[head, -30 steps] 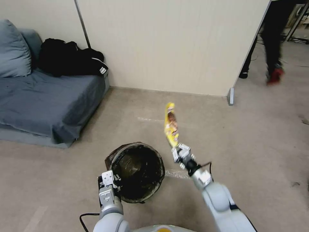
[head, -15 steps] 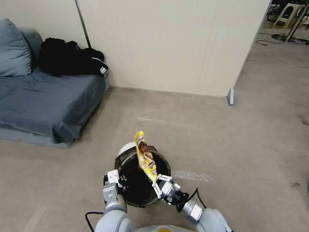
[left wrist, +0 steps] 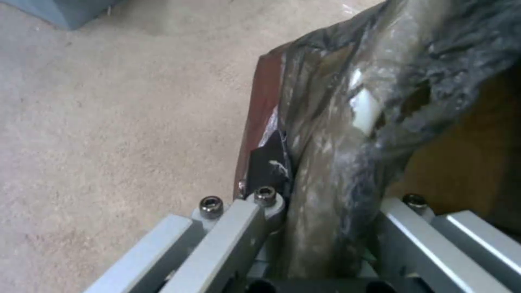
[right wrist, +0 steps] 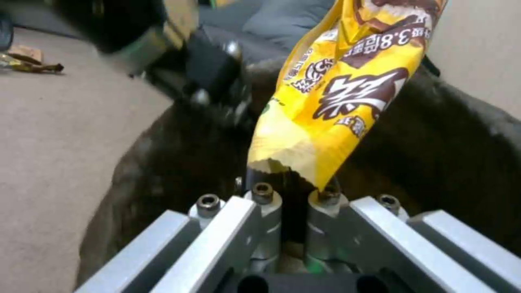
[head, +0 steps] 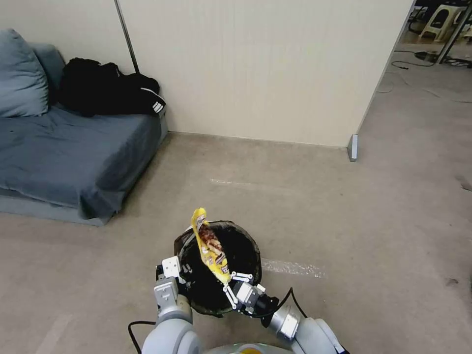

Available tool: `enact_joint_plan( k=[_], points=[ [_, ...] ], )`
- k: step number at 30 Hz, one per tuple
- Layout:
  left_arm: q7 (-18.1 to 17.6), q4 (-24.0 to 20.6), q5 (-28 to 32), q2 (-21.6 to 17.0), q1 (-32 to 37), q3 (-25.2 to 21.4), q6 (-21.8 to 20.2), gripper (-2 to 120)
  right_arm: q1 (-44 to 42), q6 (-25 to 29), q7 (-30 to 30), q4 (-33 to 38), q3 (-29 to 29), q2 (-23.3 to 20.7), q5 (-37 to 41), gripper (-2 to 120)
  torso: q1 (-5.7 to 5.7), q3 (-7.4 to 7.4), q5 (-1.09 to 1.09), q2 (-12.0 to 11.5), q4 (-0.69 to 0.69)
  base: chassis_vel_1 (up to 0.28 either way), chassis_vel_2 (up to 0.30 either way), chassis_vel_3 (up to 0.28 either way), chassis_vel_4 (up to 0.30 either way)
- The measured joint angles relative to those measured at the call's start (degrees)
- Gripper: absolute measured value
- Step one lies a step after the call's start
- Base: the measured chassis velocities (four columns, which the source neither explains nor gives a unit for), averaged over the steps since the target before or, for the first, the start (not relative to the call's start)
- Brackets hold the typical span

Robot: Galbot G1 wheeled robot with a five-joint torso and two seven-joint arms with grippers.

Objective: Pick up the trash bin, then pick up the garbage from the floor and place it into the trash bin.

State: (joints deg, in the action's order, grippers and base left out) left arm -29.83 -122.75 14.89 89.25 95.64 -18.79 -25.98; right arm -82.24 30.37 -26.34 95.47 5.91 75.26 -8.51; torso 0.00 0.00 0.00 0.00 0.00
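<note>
The trash bin (head: 254,250), a round bucket with a dark crinkled bag folded over its rim, is held up just in front of me. My left gripper (head: 178,276) is part open on the near left rim; in the left wrist view the bagged rim (left wrist: 336,122) runs between that gripper's (left wrist: 325,203) fingers. My right gripper (head: 235,290) is shut on the lower end of a piece of garbage, a yellow wrapper (head: 209,244), which stands upright over the bin's mouth. In the right wrist view the wrapper (right wrist: 336,93) rises from this gripper (right wrist: 293,195) with the bin's dark bag (right wrist: 445,154) behind it.
A grey-blue sofa (head: 64,152) with black clothes (head: 108,93) on it stands at the left against a beige partition wall (head: 265,69) that ends at a foot (head: 352,147). Small litter (right wrist: 27,61) lies on the carpet. Open floor spreads ahead and to the right.
My right gripper has swung the yellow wrapper from the right of the bin to over its mouth. The bin has shifted slightly in my left gripper.
</note>
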Motion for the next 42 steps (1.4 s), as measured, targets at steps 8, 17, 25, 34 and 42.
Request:
enact_joint_plan(
  k=[8, 17, 25, 34, 42],
  points=[
    [-3.25, -4.59, 10.17, -0.72, -0.65, -0.38, -5.89, 17, 1.58, -0.12, -2.82, -2.56, 0.73, 0.07, 0.01, 0, 0.0, 0.0, 0.0, 0.0, 0.0, 0.0, 0.0, 0.0, 0.0],
    [-6.1, -7.8, 17.5, -0.89, -0.59, -0.53, -8.29, 49, 3.03, -5.41, -4.33, -3.37, 0.32, -1.46, 4.01, 0, 0.0, 0.0, 0.0, 0.0, 0.0, 0.0, 0.0, 0.0, 0.0],
    [-6.19, -8.28, 17.85, -0.95, -0.66, -0.94, -8.31, 67, 2.36, -7.53, -2.9, -1.26, 1.05, -3.07, 2.85, 0, -0.01, 0.0, 0.0, 0.0, 0.0, 0.0, 0.0, 0.0, 0.0],
    [-6.55, -8.07, 18.71, -1.03, -2.33, -2.43, -8.55, 75, 0.11, -7.23, -3.21, 2.92, 2.96, -6.18, 2.93, 35, 0.0, 0.0, 0.0, 0.0, 0.0, 0.0, 0.0, 0.0, 0.0],
    [-7.02, -7.41, 19.26, -1.02, -3.28, -2.8, -8.75, 75, -1.24, -8.21, -4.12, 6.7, 4.5, -10.11, 4.35, 64, -0.01, 0.0, 0.0, 0.0, 0.0, 0.0, 0.0, 0.0, 0.0]
  ],
)
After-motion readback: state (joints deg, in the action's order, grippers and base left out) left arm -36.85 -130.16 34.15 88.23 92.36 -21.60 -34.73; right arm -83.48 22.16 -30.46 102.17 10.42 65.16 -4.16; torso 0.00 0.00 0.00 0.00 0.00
